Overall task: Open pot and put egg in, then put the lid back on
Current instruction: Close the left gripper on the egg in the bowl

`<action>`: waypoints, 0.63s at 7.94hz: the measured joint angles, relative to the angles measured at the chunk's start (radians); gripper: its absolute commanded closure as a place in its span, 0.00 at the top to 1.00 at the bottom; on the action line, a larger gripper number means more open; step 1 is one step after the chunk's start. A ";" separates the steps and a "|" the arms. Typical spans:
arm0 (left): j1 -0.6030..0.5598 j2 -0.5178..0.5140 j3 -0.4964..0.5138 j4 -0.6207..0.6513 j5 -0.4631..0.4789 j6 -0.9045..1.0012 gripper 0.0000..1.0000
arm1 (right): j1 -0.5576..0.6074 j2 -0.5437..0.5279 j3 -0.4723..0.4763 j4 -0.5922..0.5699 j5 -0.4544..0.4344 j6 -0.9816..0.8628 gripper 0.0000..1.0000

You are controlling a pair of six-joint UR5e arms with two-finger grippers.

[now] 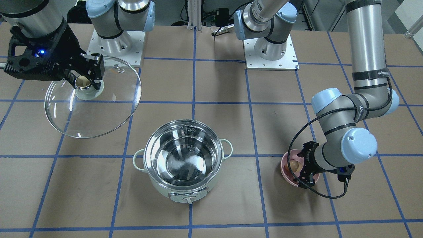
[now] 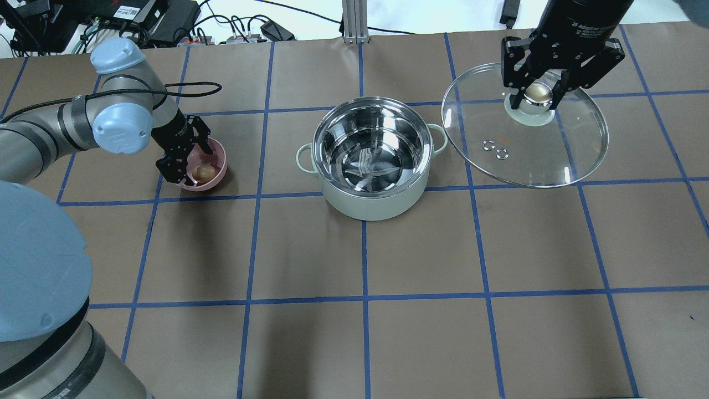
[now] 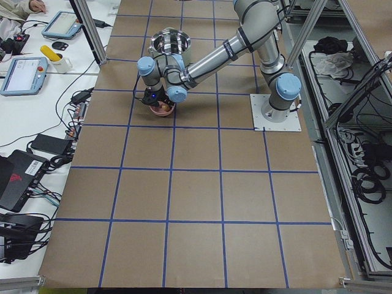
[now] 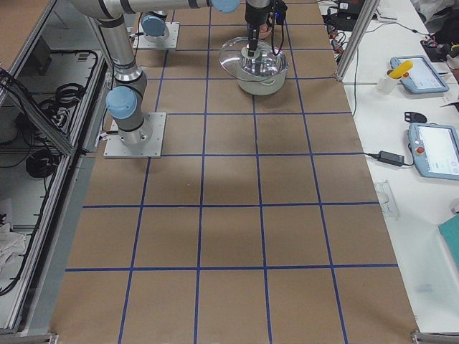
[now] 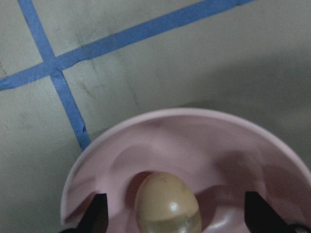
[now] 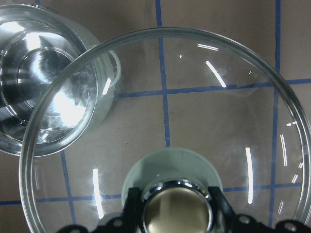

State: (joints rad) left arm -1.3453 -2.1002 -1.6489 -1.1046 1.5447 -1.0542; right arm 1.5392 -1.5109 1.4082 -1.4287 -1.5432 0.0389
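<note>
Clamping lid (image 2: 545, 158) aloft, right pincer (image 2: 536, 97); left pincer (image 2: 193, 164) spread, seemingly flanking egg (image 2: 204, 174) in bowl (image 2: 220, 153).

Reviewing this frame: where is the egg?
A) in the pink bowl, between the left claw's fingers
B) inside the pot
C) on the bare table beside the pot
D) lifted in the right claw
A: the egg lies in the pink bowl, with the open left claw straddling it and its fingers clear of the shell; the pot holds nothing.
</note>
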 measured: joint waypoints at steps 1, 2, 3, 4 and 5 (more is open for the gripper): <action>0.000 -0.003 -0.003 0.000 0.000 -0.001 0.73 | 0.000 0.000 0.000 0.000 0.000 0.001 0.00; 0.000 -0.005 -0.005 0.000 0.001 -0.001 0.66 | 0.001 0.000 0.000 0.000 0.000 0.001 0.00; 0.000 -0.005 -0.005 0.000 0.001 -0.001 0.60 | 0.001 0.000 0.000 -0.001 0.001 0.001 0.00; 0.000 -0.005 -0.004 0.002 0.001 0.000 0.58 | 0.001 0.000 0.000 -0.001 0.001 0.001 0.00; 0.000 -0.006 -0.003 0.008 0.002 0.000 0.51 | 0.001 0.000 0.000 -0.001 0.001 0.002 0.00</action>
State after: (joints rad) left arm -1.3453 -2.1057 -1.6521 -1.0962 1.5468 -1.0542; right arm 1.5401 -1.5110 1.4082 -1.4296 -1.5418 0.0406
